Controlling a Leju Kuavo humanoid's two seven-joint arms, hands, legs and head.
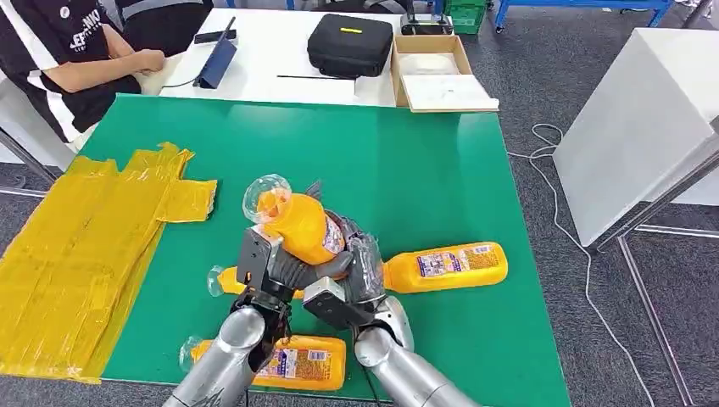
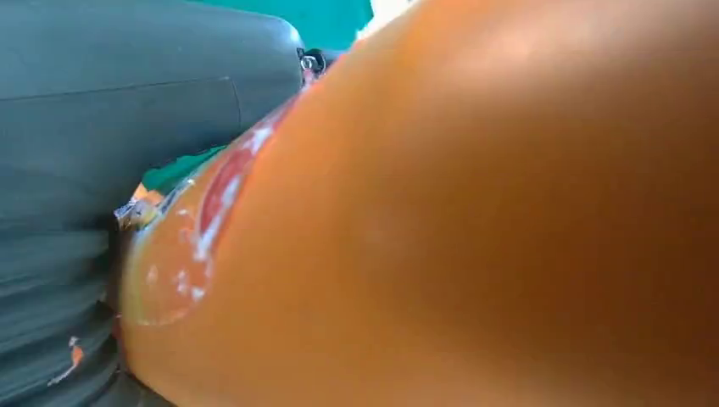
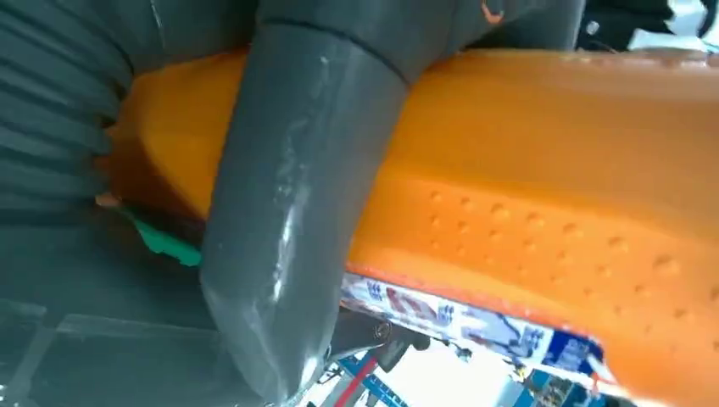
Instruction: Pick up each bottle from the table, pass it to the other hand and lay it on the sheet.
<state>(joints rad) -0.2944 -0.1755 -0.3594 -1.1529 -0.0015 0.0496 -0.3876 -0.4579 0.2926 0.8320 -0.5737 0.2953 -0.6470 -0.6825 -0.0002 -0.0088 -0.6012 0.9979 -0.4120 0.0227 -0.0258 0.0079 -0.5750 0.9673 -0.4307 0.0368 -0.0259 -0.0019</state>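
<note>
Step in hand: we judge this to be the hand-over; one orange bottle [image 1: 298,222] is held up above the green table [image 1: 407,161], near the middle of its near half, with both hands on it.
Right hand: the right hand [image 1: 360,275] has its grey thumb [image 3: 297,203] wrapped across the bottle body in the right wrist view, a firm closed grasp on the lower part.
Left hand: the left hand [image 1: 270,267] lies against the bottle's left side, fingers around it as far as we can see; the left wrist view shows the orange wall pressed close to the grey cover [image 2: 102,127]. Whether its hold is fully closed we cannot tell for certain, but we read it as open, not yet holding.
Giver and taker: we read the right hand as giver, the left as taker.
Next move: in our judgement one hand must let go only once the other bears the weight, then the bottle goes left to the yellow sheet [image 1: 80,246], which lies on the table's left side, and is laid flat.
Bottle, appearance: orange, tilted, clear cap [image 1: 266,195] pointing far-left; dimpled wall and a blue-white label [image 3: 475,318] near its base.
Bottles waiting: one lying right of the hands [image 1: 445,266], one at the near edge [image 1: 292,363], another partly hidden behind the left hand [image 1: 224,280].
Sheet: crumpled, no bottle on it yet.
Risk: smooth rounded body may slip during release.
</note>
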